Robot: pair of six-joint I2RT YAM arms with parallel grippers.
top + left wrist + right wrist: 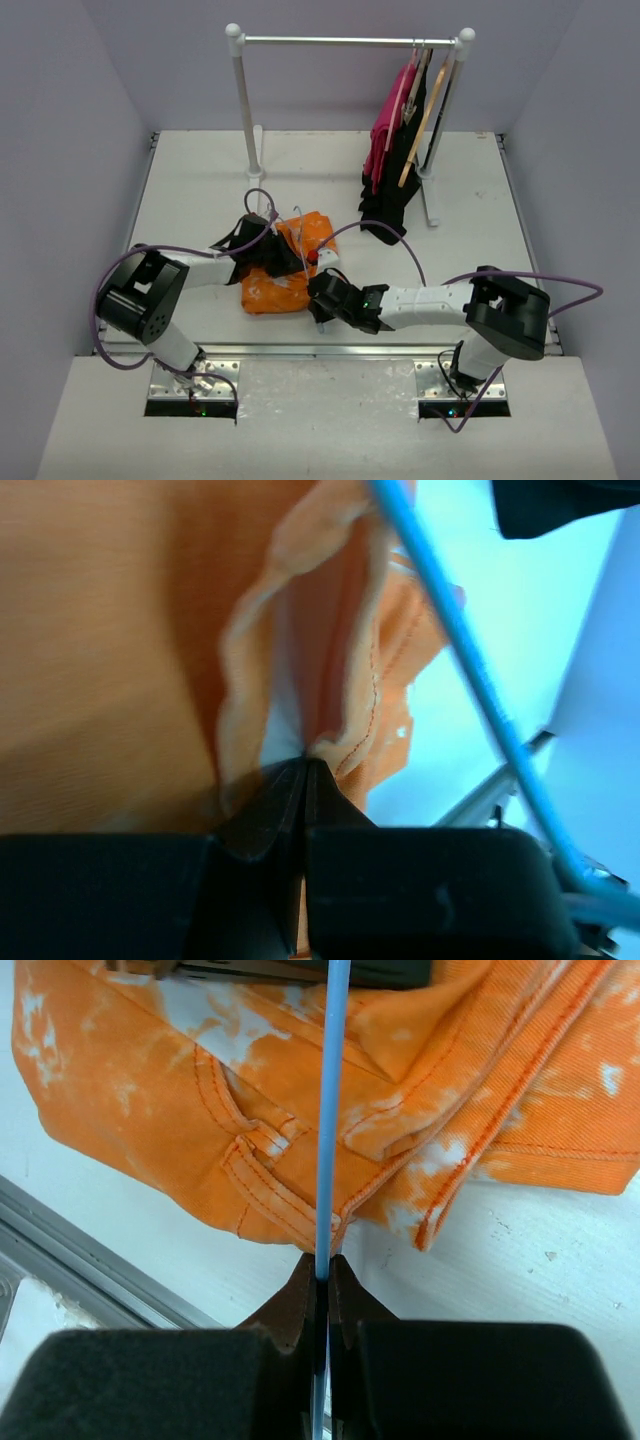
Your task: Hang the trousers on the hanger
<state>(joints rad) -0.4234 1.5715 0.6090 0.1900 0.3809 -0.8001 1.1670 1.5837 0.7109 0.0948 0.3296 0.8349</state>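
The orange trousers (283, 272) with white blotches lie folded on the table between the two arms. My left gripper (272, 252) is shut on a fold of the orange cloth (330, 680), its jaws pinching the fabric at the tips (303, 762). The thin pale blue wire hanger (300, 240) lies across the trousers. It crosses the left wrist view (470, 650) diagonally. My right gripper (318, 286) is shut on the hanger's wire (330, 1110) at the trousers' near edge (250, 1120), the wire clamped between the jaws (322, 1268).
A white clothes rail (345, 41) stands at the back, with a pink garment (385, 130), a black garment (395, 190) and a tan wooden hanger (425, 110) on its right end. Its left post (246, 110) stands behind the trousers. A metal strip (330, 351) edges the table front.
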